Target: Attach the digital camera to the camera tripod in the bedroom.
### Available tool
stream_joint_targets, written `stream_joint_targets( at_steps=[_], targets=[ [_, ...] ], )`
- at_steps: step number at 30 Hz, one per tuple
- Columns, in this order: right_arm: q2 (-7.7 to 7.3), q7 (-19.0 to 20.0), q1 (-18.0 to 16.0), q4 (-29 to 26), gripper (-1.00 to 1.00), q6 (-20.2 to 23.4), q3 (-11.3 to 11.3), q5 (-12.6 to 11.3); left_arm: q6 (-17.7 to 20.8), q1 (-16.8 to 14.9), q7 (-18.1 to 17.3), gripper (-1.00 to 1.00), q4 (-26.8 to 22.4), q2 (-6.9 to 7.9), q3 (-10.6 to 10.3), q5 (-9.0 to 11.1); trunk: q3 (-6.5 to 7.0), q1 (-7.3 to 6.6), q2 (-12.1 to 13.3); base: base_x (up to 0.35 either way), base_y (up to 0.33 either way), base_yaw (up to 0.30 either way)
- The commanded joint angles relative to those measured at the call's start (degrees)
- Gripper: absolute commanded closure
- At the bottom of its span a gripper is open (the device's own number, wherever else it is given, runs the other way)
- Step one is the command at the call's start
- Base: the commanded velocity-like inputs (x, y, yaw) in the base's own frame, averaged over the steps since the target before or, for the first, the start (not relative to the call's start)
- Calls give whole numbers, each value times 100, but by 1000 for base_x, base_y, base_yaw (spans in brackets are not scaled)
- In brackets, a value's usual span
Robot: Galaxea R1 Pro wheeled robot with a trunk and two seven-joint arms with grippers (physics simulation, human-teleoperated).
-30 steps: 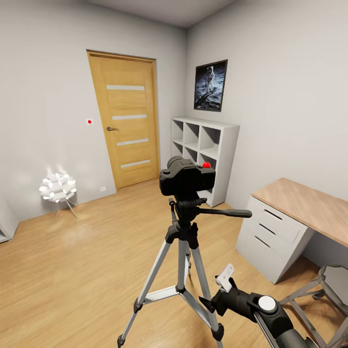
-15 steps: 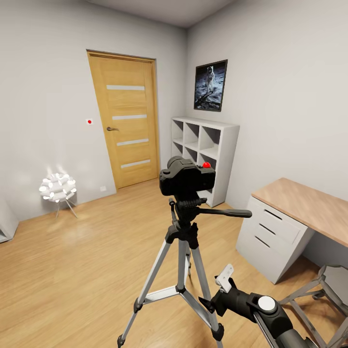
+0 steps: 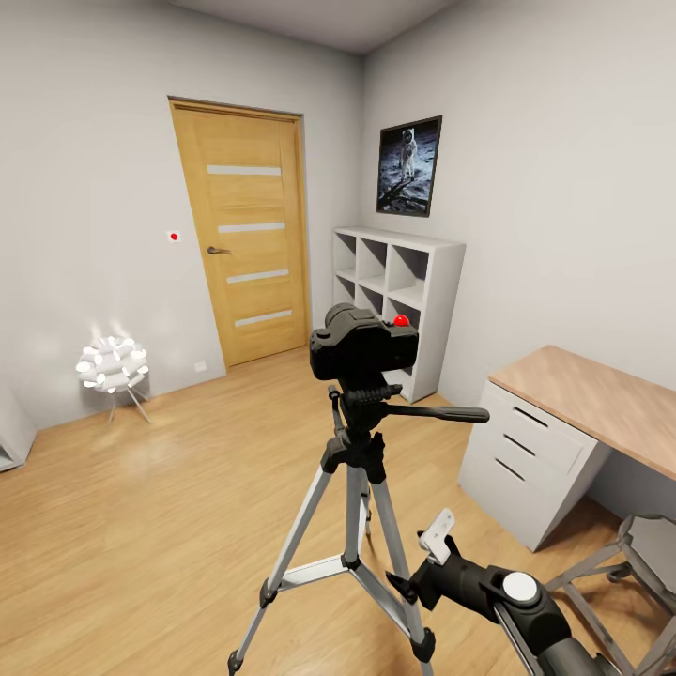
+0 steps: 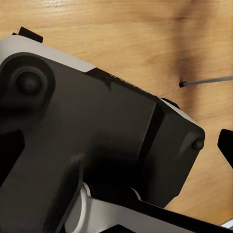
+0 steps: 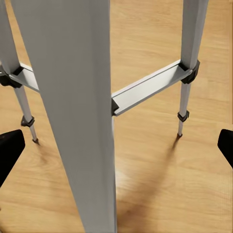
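Note:
The black digital camera [image 3: 363, 345], red button on top, sits on the head of the camera tripod [image 3: 360, 441] in the middle of the bedroom. The tripod's black pan handle [image 3: 441, 412] sticks out to the right. My right gripper [image 3: 419, 561] is open, low beside the tripod's right front leg. In the right wrist view a silver leg [image 5: 82, 111] runs close between the widely spread fingertips [image 5: 9, 148]. My left gripper [image 4: 116, 150] looks open, one fingertip [image 4: 226, 145] at the frame edge, facing my own dark body over the wood floor.
A wooden door [image 3: 246, 235] is at the back, a white cube shelf [image 3: 399, 305] in the corner, a desk with drawers [image 3: 563, 422] at right, a grey stool [image 3: 638, 563] at lower right. A white floor lamp [image 3: 113, 366] glows at left.

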Motion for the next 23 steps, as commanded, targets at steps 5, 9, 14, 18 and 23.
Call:
stream_joint_targets(
  at_steps=[5, 9, 14, 18, 23],
  targets=[
    [-4, 31, -5, -71, -100, 23, -5, 46, 44, -5, -26, -100, 7, 2, -24, 61, -9, 2, -7, 0, 0, 0],
    [-4, 31, -5, -93, -100, 32, -10, 36, 44, -5, -26, -100, 8, 2, -24, 61, -9, 2, -7, 0, 0, 0],
    [-9, 32, -5, -114, -100, 40, -19, 21, 44, -5, -26, -100, 7, 2, -24, 61, -9, 2, -7, 0, 0, 0],
    [-11, 32, -5, -122, -100, 44, -20, 8, 44, -5, -26, -100, 5, 2, -24, 61, -9, 2, -7, 0, 0, 0],
    [-14, 32, -5, -127, -100, 48, -20, 0, 44, -5, -26, -100, 6, 2, -24, 61, -9, 2, -7, 0, 0, 0]
  ],
)
